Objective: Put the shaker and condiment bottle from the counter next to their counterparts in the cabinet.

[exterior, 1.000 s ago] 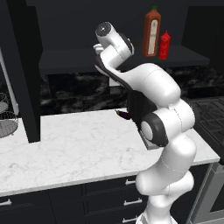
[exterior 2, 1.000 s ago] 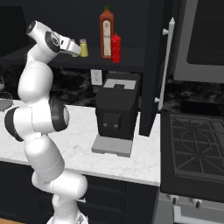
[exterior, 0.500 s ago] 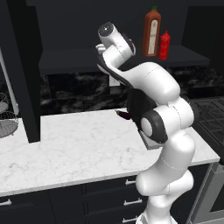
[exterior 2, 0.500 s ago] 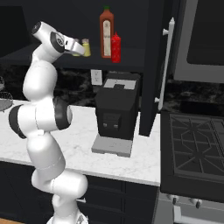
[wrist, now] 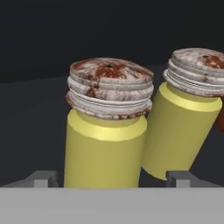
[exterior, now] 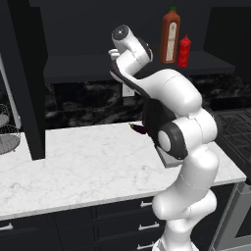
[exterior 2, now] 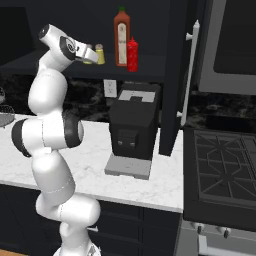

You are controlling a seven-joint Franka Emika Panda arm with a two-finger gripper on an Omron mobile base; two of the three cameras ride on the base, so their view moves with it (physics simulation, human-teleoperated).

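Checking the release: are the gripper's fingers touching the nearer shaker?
Apart. In the hand view the finger tips stand clear on either side of the nearer shaker, with dark gaps showing.

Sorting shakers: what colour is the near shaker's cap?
Pale grey mottled with reddish-brown, on the near shaker; hand view.

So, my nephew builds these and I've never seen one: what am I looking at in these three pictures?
It's a white robot arm in a rendered kitchen. Two cameras behind it look over the arm from its left and right; the third sits on its hand. The arm reaches up to a black cabinet shelf, where its pincer stands open around a yellow shaker, with a second shaker beside it. A tall orange-red bottle and a small red bottle stand there too. On the marble counter below sits a coffee machine.
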